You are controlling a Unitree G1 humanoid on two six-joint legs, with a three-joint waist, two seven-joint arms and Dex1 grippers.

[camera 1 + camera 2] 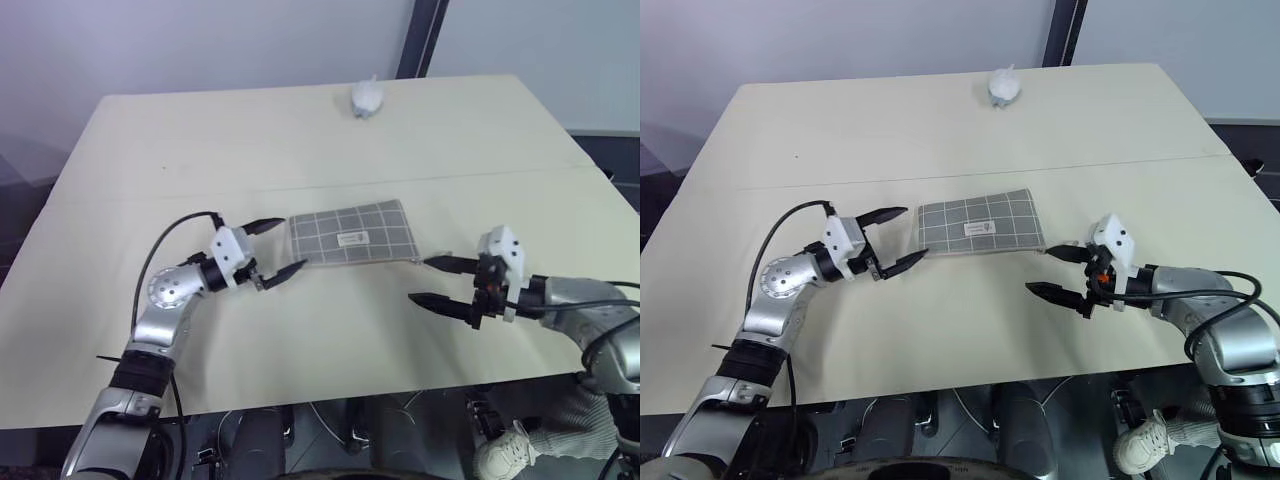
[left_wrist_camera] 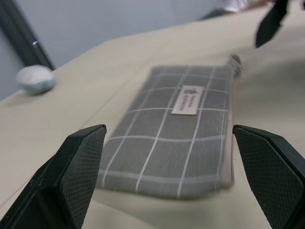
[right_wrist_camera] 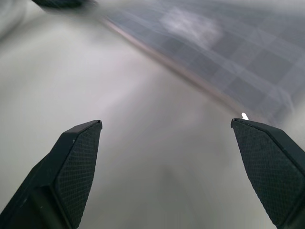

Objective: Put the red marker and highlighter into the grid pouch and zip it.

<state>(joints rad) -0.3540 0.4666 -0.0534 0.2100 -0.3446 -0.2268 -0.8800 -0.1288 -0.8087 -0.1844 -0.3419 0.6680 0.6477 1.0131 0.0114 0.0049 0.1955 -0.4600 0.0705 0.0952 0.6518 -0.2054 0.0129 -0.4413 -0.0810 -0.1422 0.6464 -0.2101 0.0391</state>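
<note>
Grid pouch (image 1: 351, 235) is what both my grippers point at, and it lies flat on the table (image 1: 300, 130) between them. My left gripper (image 1: 276, 248) has its two black fingers wide apart and empty; the tips stand just beside the pouch's left short edge, not touching it as far as I can see. In the left wrist view the pouch lies straight ahead between the fingers, with its small white label (image 2: 187, 99) facing up and the tan edge along one long side. My right gripper (image 1: 438, 282) is also spread wide and holds nothing. It hangs near the pouch's right corner, a little apart from it, and its upper finger points toward that corner. In the right wrist view I see the same tan edge, and the zipper pull (image 2: 235, 62) lies at the end near this gripper. The edge looks closed. Far behind the pouch, near the table's back edge, rests a small crumpled white object (image 1: 367, 96).
</note>
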